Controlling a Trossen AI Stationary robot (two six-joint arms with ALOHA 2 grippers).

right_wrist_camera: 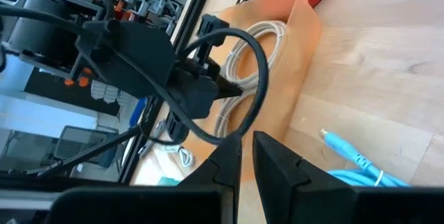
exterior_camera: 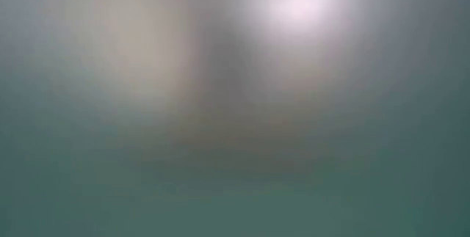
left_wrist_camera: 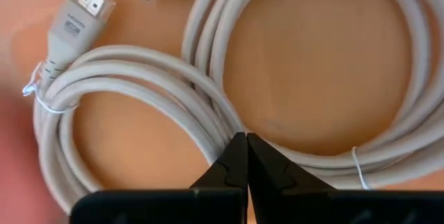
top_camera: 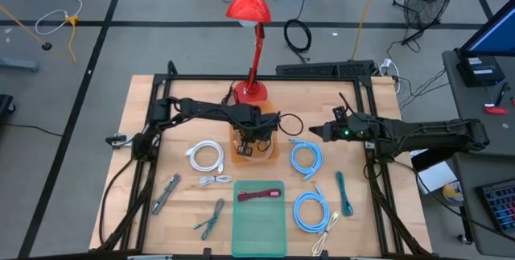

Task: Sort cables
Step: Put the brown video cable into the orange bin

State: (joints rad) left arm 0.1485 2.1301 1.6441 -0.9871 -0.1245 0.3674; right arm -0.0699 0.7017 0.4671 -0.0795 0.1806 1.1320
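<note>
Wooden table (top_camera: 161,99) sat under a red lamp (top_camera: 250,2), with cables spread all over it. Left gripper (left_wrist_camera: 246,141) was down inside the orange bin (top_camera: 272,154), fingers pinched fully together right above a beige coil (left_wrist_camera: 208,106), touching or not I couldn't tell. Right gripper (right_wrist_camera: 247,144) hovered just beside the bin, jaws nearly closed with nothing in them. Light-blue coils (top_camera: 306,157) lay near it, a white coil (top_camera: 207,155) on the left side, a red cable (top_camera: 259,195) on the green tray (top_camera: 259,232)

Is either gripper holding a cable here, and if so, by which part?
Neither holds one. The left gripper is shut over the beige cable coil in the orange bin; the right gripper hangs empty beside it.
</note>
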